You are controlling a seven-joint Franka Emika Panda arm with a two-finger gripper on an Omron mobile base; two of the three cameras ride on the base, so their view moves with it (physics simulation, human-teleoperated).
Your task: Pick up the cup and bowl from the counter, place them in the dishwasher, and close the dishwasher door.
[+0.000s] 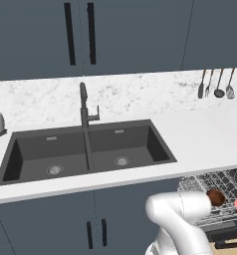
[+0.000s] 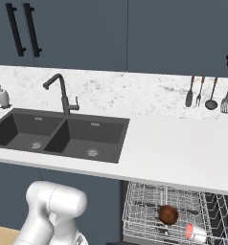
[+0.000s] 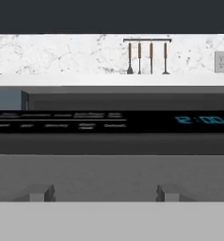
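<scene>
**With both dishes racked, door is what's left**

Since bowl (image 2: 168, 215) and cup (image 2: 196, 233) lie in the dishwasher rack (image 2: 135, 210), cup just right of bowl, door (image 3: 112, 176) spans flat before the end effector (image 3: 105, 193); fingers apart, holding nothing.

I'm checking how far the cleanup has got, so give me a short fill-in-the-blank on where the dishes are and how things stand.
1. The bowl sits in the wire rack of the ____.
2. The cup lies on its ____ in the same rack, red inside facing the camera.
3. The dishwasher door is still ____, since the rack is pulled out below the counter.
4. On the wall above the counter hang ____ utensils.

Missing words: dishwasher; side; open; four
</scene>
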